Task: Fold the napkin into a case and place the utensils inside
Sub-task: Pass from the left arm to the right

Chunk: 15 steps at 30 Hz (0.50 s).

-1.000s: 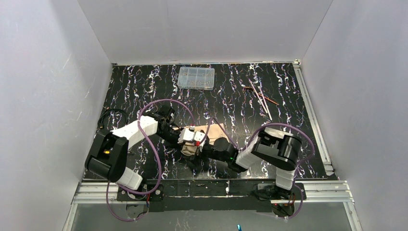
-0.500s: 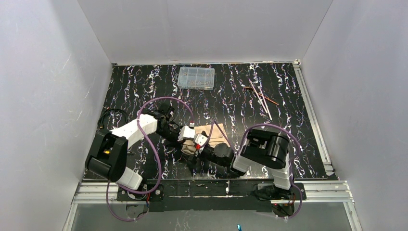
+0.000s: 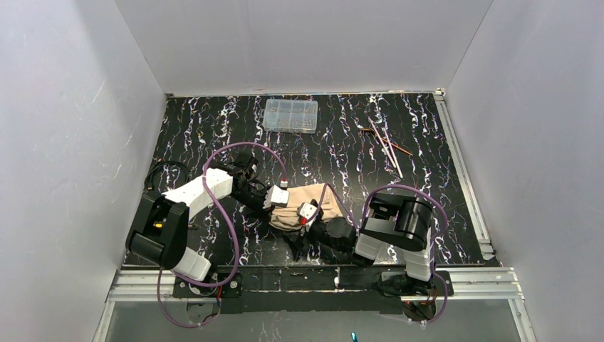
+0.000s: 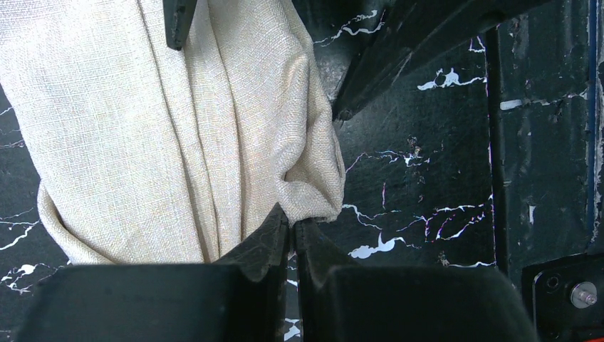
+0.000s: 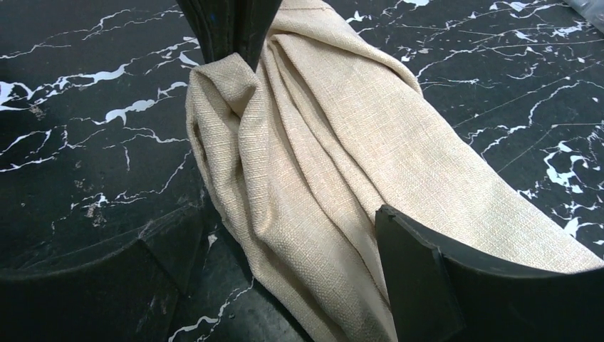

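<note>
Left claw [image 4: 292, 229] pinched shut on a corner of the bunched beige-tan cloth napkin [image 4: 164, 135], right claw [image 5: 288, 249] wide open straddling it, lower middle of frame.

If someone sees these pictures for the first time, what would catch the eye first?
The bunched beige napkin lies at the near middle of the black table. The left tool is shut on one corner of it, while the right tool stands wide open over the cloth. The copper utensils lie far back on the right.
</note>
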Available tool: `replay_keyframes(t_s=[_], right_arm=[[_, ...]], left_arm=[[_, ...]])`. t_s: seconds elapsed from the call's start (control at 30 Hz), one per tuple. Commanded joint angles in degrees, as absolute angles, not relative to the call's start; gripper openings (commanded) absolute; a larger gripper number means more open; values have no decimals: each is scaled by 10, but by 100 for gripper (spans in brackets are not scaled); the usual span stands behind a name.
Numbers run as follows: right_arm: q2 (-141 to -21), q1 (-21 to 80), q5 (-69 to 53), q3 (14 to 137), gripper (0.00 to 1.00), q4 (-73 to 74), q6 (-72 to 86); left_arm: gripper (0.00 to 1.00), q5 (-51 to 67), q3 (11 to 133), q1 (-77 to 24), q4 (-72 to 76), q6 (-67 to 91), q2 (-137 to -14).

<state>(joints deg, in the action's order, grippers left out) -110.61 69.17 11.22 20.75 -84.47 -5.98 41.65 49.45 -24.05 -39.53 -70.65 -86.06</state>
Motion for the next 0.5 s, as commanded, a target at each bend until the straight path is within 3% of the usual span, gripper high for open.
replay_keyframes(t_s=[0.0, 0.23, 0.47], right_arm=[[-1102, 693, 93, 216, 99, -939, -65], [-1131, 694, 49, 253, 99, -928, -77], [-1184, 694, 89, 296, 99, -951, -89]], left_arm=[[0, 444, 506, -236, -417, -711, -859], [0, 446, 509, -237, -416, -707, -860], [0, 447, 510, -237, -414, -702, -861]])
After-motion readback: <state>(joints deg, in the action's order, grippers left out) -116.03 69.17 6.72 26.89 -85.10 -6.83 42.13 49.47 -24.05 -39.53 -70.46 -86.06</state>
